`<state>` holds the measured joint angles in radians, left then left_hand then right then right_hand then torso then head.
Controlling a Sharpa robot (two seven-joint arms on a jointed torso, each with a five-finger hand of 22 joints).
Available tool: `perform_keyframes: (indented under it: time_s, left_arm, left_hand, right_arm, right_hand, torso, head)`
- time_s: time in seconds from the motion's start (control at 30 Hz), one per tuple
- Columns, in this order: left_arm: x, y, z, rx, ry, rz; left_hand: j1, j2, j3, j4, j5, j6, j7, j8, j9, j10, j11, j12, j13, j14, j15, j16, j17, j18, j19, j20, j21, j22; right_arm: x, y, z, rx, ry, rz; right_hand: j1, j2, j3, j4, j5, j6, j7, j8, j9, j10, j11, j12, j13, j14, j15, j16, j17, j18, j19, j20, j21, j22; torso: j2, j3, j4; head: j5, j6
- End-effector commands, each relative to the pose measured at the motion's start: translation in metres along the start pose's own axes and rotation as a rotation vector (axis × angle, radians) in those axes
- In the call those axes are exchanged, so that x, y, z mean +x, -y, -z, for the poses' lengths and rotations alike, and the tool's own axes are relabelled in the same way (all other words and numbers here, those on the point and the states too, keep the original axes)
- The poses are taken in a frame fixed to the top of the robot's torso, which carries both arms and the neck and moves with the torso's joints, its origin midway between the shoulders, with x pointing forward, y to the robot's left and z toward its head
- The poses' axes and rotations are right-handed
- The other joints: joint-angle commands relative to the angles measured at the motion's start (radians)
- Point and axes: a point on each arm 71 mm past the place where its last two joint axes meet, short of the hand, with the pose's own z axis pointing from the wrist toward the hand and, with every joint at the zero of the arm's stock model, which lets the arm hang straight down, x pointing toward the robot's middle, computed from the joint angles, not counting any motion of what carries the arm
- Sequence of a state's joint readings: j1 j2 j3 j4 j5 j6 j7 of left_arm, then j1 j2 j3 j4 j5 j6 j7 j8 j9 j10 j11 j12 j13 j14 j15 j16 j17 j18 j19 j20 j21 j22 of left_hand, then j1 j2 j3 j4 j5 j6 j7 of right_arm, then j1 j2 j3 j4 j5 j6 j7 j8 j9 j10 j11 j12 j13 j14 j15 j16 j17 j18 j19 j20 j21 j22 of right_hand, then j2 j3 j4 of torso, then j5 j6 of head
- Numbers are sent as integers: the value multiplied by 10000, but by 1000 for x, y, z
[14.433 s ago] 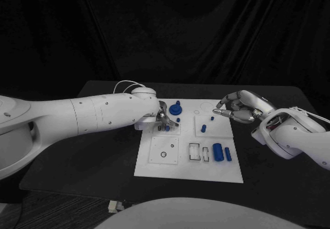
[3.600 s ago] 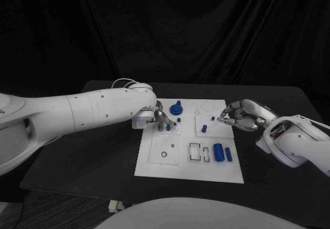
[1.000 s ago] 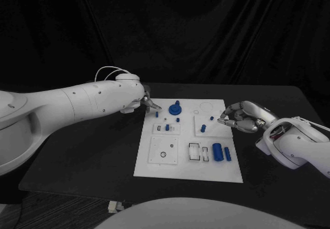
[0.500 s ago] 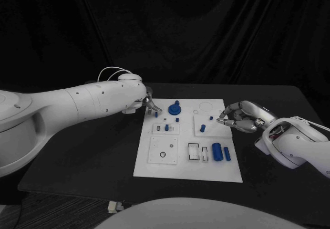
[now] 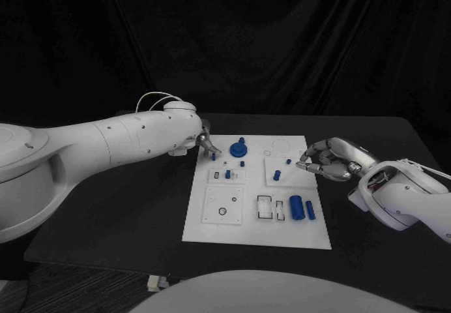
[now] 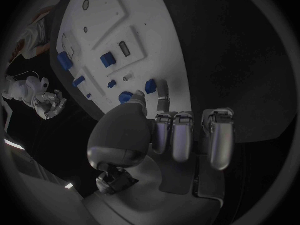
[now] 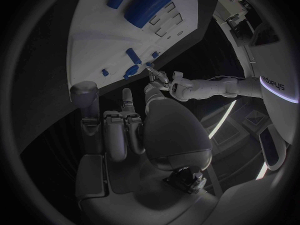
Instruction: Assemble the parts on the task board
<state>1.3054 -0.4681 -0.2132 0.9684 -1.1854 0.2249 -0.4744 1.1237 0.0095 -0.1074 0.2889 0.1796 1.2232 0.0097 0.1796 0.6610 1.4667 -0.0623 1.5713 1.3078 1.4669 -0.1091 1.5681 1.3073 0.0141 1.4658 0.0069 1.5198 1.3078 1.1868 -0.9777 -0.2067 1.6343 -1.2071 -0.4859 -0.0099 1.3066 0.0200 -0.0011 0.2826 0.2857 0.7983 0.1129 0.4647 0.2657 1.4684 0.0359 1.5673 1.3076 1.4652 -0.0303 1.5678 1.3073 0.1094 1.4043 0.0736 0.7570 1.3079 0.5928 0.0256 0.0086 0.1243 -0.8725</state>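
The task board (image 5: 246,222) lies in the middle of the black table (image 5: 131,215). A small blue peg (image 5: 214,156) stands at its far left corner, just beside the left hand (image 5: 202,145) fingertips (contact unclear). The right hand (image 5: 329,158) hovers at the board's right edge, fingers curled, holding nothing visible.

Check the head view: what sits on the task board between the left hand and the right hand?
Head view: between the left hand and right hand, the task board carries a round blue part and small upright blue pegs.
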Motion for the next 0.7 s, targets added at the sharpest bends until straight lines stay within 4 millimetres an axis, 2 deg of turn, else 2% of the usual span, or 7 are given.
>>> perform_keyframes:
  time_s: [0.03, 0.13, 0.27, 0.43, 0.63, 0.67, 0.7]
  left_arm:
    - [2, 2, -1, 131, -194, -18]
    - [3, 2, -2, 112, -210, -18]
    - [5, 4, -2, 119, -254, -33]
    - [7, 6, -3, 159, -305, -58]
    - [9, 9, -5, 248, -471, 352]
    - [9, 9, -5, 261, -496, 429]
    - [10, 9, -5, 271, -515, 490]
  left_hand:
    - [261, 15, 74, -19, 446, 79, -28, -23, 79, 1041, 26, -5, 2630, 1039, 60, 27, 2635, -2, 762, 49, -51, 2446]
    - [525, 35, 100, -29, 974, 61, -42, -34, 185, 1041, 14, -5, 2630, 1039, 48, 27, 2635, 4, 752, 37, -74, 2439]
    - [708, 46, 123, -36, 1280, 71, -63, -28, 266, 1041, -4, -5, 2630, 1039, 34, 27, 2635, 2, 756, 28, -69, 2441]
    - [989, 56, 177, -39, 1832, 72, -99, -27, 398, 1041, -38, -5, 2630, 1039, 4, 27, 2635, 3, 756, 0, -74, 2440]
    - [1295, 60, 284, -61, 2281, 25, -117, -59, 484, 1041, -55, -5, 2630, 1039, -14, 27, 2635, 5, 752, -20, -85, 2437]
    - [1364, 64, 315, -68, 2394, 14, -118, -67, 500, 1041, -59, -5, 2630, 1039, -16, 27, 2635, 6, 751, -24, -89, 2436]
    - [1562, 53, 399, -121, 2667, -4, -130, -77, 536, 1041, -68, -5, 2630, 1039, -26, 27, 2635, 5, 754, -34, -83, 2438]
  right_arm:
    - [1, 0, 1, 54, 33, -8]
    - [1, 0, 1, 56, 30, -7]
    - [1, 0, 1, 53, 29, -8]
    - [1, 0, 1, 53, 27, -9]
    - [1, 0, 0, 50, 25, -9]
    - [1, 0, 0, 53, 24, -8]
    - [1, 0, 0, 56, 21, -7]
  right_hand:
    - [113, 23, 11, -19, 67, -80, 6, 64, 14, 1024, 5, 35, 2632, 1056, -12, 30, 2635, 194, -55, -2, -62, 882]
    - [115, 24, 13, -16, 80, -81, 5, 69, 14, 1024, 5, 35, 2632, 1056, -12, 30, 2635, 194, -54, -2, -67, 882]
    - [115, 24, 13, -16, 80, -81, 5, 69, 14, 1024, 5, 35, 2632, 1056, -12, 30, 2635, 194, -54, -2, -67, 882]
    - [115, 24, 13, -16, 80, -81, 5, 69, 14, 1024, 5, 35, 2632, 1056, -12, 30, 2635, 194, -54, -2, -67, 882]
    - [115, 24, 13, -16, 80, -81, 5, 69, 14, 1024, 5, 35, 2632, 1056, -12, 30, 2635, 194, -54, -2, -67, 882]
    - [115, 24, 13, -16, 80, -81, 5, 69, 14, 1024, 5, 35, 2632, 1056, -12, 30, 2635, 194, -54, -2, -67, 882]
    - [115, 24, 13, -16, 80, -81, 5, 69, 14, 1024, 5, 35, 2632, 1056, -12, 30, 2635, 194, -54, -2, -67, 882]
  torso:
    - [-1, 3, -3]
    - [0, 4, -2]
    - [3, 4, 2]
    - [-2, 5, 3]
    - [3, 5, 4]
    - [-1, 4, 2]
    - [0, 4, 1]
  head:
    - [2, -2]
    - [6, -2]
    - [3, -2]
    - [6, -2]
    - [1, -2]
    - [4, -2]
    - [9, -2]
